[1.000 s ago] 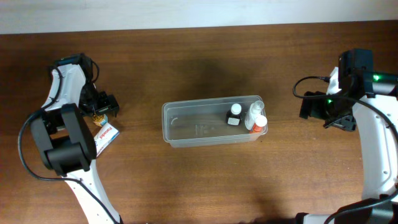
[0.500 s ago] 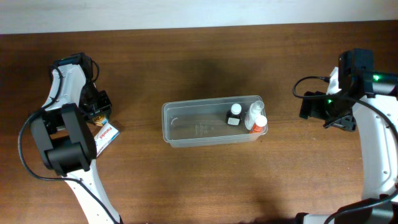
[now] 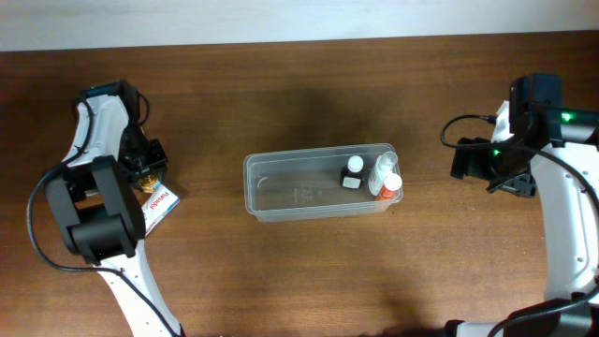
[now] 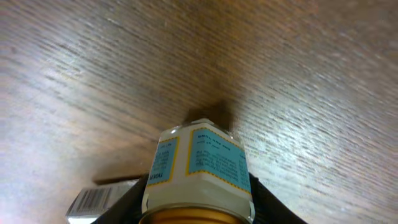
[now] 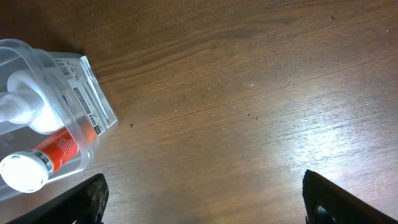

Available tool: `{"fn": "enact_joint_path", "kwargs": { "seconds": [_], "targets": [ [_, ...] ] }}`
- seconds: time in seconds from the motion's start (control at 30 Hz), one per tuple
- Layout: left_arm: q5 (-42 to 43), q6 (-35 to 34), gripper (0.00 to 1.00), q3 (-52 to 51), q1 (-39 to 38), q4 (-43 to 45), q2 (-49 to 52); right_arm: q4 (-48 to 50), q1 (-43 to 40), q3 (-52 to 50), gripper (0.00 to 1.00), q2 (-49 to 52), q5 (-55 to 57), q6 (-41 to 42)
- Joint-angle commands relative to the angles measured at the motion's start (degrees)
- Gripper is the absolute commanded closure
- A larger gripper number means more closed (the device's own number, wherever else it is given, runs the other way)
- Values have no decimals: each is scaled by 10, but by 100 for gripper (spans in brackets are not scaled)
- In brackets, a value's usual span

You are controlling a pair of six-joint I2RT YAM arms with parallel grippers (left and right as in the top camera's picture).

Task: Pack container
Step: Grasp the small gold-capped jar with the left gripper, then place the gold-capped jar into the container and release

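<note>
The clear container (image 3: 298,194) lies at the table's middle and holds a black-and-white bottle (image 3: 353,172), a white bottle (image 3: 384,168) and an orange bottle with a white cap (image 3: 390,184). In the right wrist view the container (image 5: 93,106) shows at the left edge with the orange bottle (image 5: 43,155) inside. My left gripper (image 3: 150,161) is at the far left, shut on a small white jar (image 4: 199,168) with a blue-and-yellow label and a gold lid. My right gripper (image 5: 205,205) stands open over bare wood, to the right of the container.
A small red-and-white box (image 3: 159,204) lies just in front of the left gripper; its barcode end (image 4: 93,199) shows beside the jar. The table's far edge runs along the top of the overhead view.
My left gripper's fingers have closed in on the small jar; a second ago they stood wide apart. The right arm and the container have not moved.
</note>
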Motion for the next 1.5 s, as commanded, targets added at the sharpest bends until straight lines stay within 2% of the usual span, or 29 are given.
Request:
{"fn": "enact_joint_path", "kwargs": {
  "seconds": [0.0, 0.2, 0.4, 0.6, 0.73, 0.9, 1.07, 1.23, 1.47],
  "targets": [
    [4, -1, 73, 60, -18, -20, -60, 0, -2, -3, 8, 2, -5, -3],
    [9, -1, 73, 108, -90, -34, -156, 0, -2, -3, 8, 2, -5, -3],
    [32, -1, 72, 109, -228, -31, -235, 3, -2, -3, 8, 2, -5, -3],
    [29, -1, 72, 109, -379, -28, -227, 5, -2, -3, 8, 2, -5, -4],
    [30, -21, 72, 109, -436, -14, -209, 4, -2, -3, 8, 2, -5, -4],
    [30, -45, 72, 109, -474, 11, -174, 4, -2, -3, 8, 2, -5, -4],
    [53, -114, 72, 109, -481, 16, -129, 3, -2, -3, 8, 2, -5, -3],
    [95, -118, 71, 109, -481, 45, -89, 3, -2, -3, 8, 2, -6, -3],
    [94, -134, 72, 109, -492, 65, -46, 2, -2, -3, 8, 2, -6, -3]
  ]
}}
